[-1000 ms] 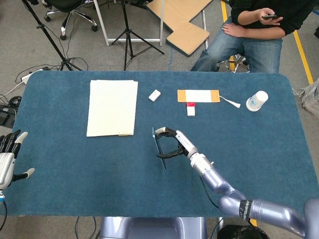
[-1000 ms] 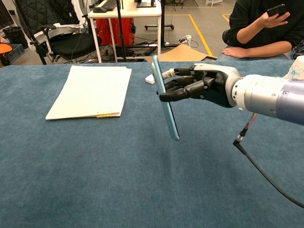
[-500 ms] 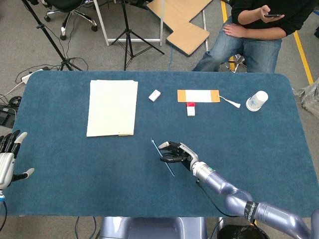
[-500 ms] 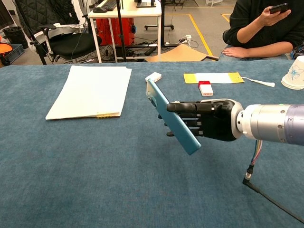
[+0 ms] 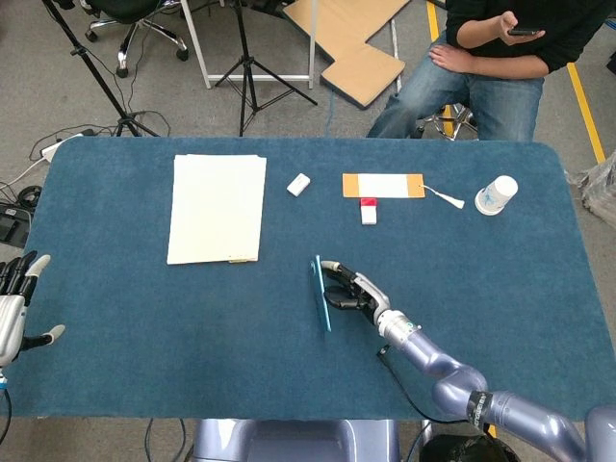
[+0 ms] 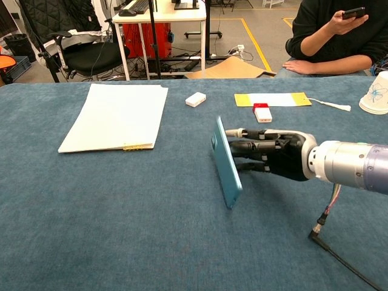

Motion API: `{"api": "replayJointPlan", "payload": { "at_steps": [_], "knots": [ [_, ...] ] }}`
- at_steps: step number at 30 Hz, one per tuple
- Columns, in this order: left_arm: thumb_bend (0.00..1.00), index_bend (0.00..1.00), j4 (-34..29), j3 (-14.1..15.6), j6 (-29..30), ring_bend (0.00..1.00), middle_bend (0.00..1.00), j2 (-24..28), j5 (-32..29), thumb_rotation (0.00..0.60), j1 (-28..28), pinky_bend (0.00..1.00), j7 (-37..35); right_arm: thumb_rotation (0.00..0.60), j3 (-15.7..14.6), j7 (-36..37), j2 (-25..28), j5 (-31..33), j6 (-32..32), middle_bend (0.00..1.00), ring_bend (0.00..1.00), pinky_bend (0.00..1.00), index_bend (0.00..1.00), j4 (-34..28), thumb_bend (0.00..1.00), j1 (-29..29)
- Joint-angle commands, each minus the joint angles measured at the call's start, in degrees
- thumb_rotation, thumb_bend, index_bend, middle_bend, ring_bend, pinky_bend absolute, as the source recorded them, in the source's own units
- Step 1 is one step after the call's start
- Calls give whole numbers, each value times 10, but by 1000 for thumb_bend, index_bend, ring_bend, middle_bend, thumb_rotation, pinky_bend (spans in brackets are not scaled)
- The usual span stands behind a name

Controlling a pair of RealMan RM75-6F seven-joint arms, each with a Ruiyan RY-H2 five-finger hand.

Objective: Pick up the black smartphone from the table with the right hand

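Note:
The smartphone (image 6: pixel 225 162) stands nearly on edge, its teal-blue back turned to the chest view and its lower corner at or just above the blue table (image 6: pixel 121 218). My right hand (image 6: pixel 270 156) is letting go of it from the right side, fingers stretched against its hidden face. From the head view the smartphone (image 5: pixel 321 293) is a thin blue sliver left of my right hand (image 5: pixel 352 289), near the table's middle front. My left hand (image 5: pixel 13 306) hangs open off the table's left edge, holding nothing.
A stack of white paper (image 5: pixel 218 206) lies at the left back. Behind the phone are a small white box (image 5: pixel 298 184), a yellow-and-white label (image 5: pixel 383 185), a red-and-white block (image 5: pixel 368 210) and a paper cup (image 5: pixel 496 194). A seated person (image 5: pixel 491 58) is at the far edge.
My right hand has carried the smartphone down and to the right, closer to the table. The phone has turned from a leaning tilt to nearly upright. The left hand has not moved.

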Motion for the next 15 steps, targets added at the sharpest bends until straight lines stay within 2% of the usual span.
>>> {"api": "replayJointPlan", "payload": {
  "at_steps": [1, 8, 11, 15],
  "knots": [
    [0, 0, 0, 0, 1, 0, 0, 0, 1, 600, 0, 0, 1, 600, -19, -58, -1, -22, 56, 30, 0, 0, 88, 35, 446, 4],
    [0, 0, -1, 1, 2, 0, 0, -2, 2, 600, 1, 0, 4, 600, -22, -139, 23, -13, 113, 29, 0, 0, 95, 46, 448, 11],
    [0, 0, -1, 1, 2, 0, 0, -2, 2, 600, 1, 0, 4, 600, -20, -168, 45, -12, 142, 29, 0, 0, 96, 31, 448, 12],
    [0, 0, -2, 1, 3, 0, 0, -2, 3, 600, 1, 0, 5, 600, -28, -227, 83, -40, 195, 29, 0, 0, 97, 12, 449, 8]
  ]
}}
